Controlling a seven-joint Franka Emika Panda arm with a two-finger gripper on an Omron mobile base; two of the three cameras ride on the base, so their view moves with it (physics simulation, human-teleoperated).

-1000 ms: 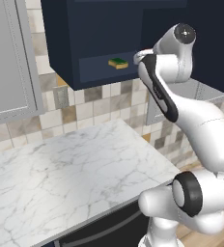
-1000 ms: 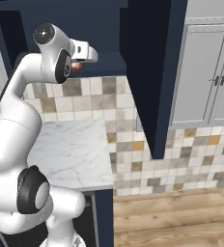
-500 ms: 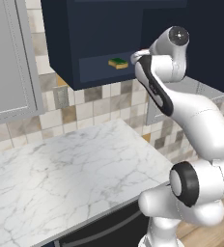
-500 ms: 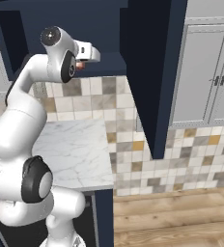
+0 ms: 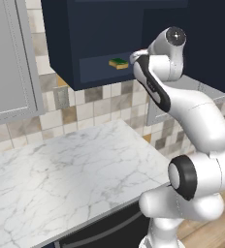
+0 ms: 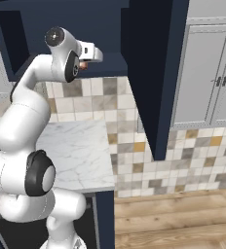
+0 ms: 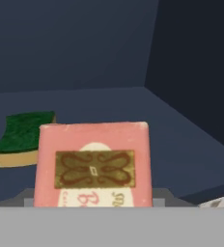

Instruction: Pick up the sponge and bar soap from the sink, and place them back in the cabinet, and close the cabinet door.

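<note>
Sponge [image 7: 23, 136] lies green-side up on the cabinet [image 5: 100, 34] floor, left of the bar soap [image 7: 93, 164]. Marble table [image 5: 71, 174] sits below. Arm is raised, reaching into the opening, claw [image 6: 84, 63] clamped on the soap. The arm has edged further in since a second ago.
</note>
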